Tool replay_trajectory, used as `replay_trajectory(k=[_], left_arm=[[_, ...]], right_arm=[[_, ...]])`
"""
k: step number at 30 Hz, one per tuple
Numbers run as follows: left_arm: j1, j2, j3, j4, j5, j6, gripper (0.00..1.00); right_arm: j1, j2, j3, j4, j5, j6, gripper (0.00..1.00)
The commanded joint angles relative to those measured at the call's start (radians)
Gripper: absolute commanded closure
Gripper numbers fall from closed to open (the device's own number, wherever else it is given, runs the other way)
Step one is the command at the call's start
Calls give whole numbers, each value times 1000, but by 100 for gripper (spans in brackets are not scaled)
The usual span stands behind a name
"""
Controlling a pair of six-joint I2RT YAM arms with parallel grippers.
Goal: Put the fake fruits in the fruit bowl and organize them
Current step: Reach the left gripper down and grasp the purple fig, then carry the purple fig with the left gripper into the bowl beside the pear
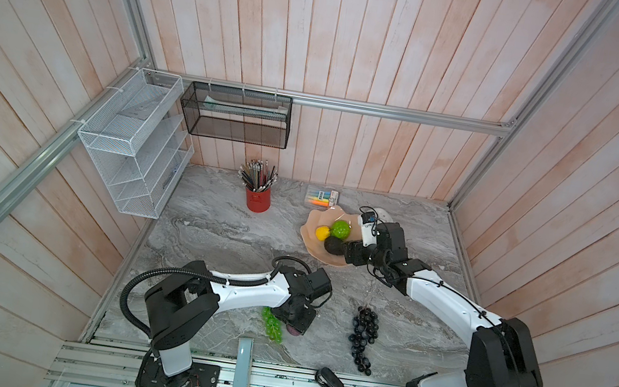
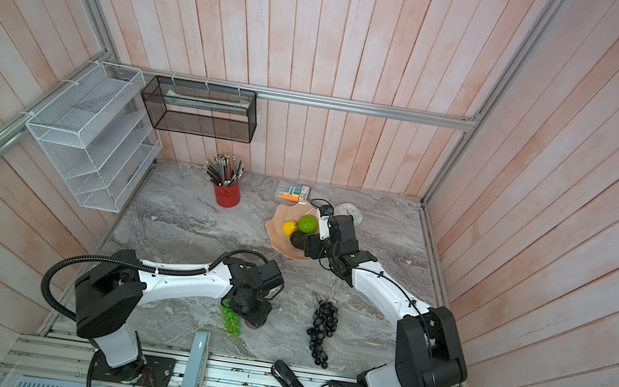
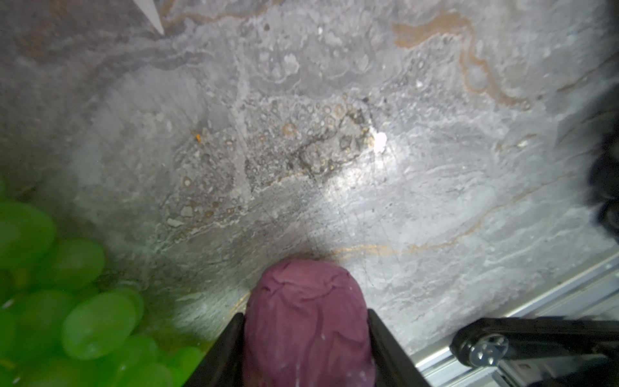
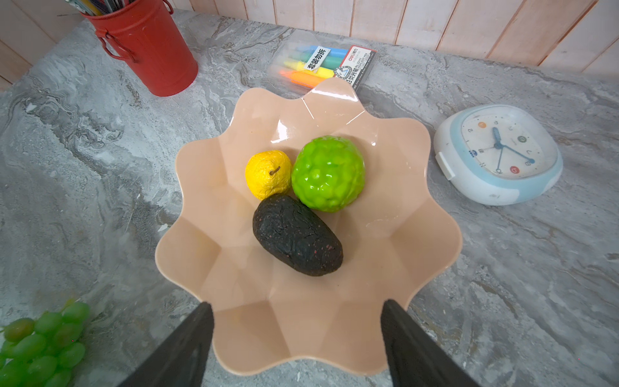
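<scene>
Count: three of six fruits are in. The wide peach-pink scalloped fruit bowl [image 4: 418, 234] holds the yellow stemmed plastic fruit [image 4: 268, 174], the bumpy green plastic ball [image 4: 328, 174] and the dark oval avocado [image 4: 296, 234], clustered and touching at its middle.

Left on the grey marbled surface [image 1: 209, 229]: green grape bunch [image 1: 272, 325], black-purple grape bunch [image 1: 362, 337], wrinkled purple ball [image 3: 306, 321].

My left gripper [image 3: 305, 315] is low over the purple ball, jaws partly closed and pressed on both its sides. It does not look lifted.

My right gripper [image 4: 297, 303] hangs over the bowl's near rim, jaws wide, holding nothing.

Judgement: halfway. Three transfers remain, then arranging.
</scene>
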Motion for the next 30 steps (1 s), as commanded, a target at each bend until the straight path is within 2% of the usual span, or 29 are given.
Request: replay_trajectory(k=[1, 3, 8, 12, 17, 20, 30], left_arm=[[16, -44, 30, -11, 1, -3, 56], [31, -61, 47, -14, 26, -3, 56], [140, -94, 160, -30, 71, 24, 56], [236, -59, 264, -15, 105, 53, 57], [315, 60, 442, -9, 39, 102, 58], [351, 147, 541, 3, 43, 120, 58], [384, 431, 847, -18, -53, 173, 58]], right_arm=[[-1, -2, 11, 11, -28, 16, 21], [-2, -8, 8, 19, -24, 20, 21], [-13, -25, 5, 22, -2, 23, 22], [-32, -57, -21, 59, -15, 54, 22], [-46, -91, -67, 108, -34, 79, 22], [-48, -101, -83, 114, -57, 80, 22], [-50, -163, -143, 129, -93, 104, 23]])
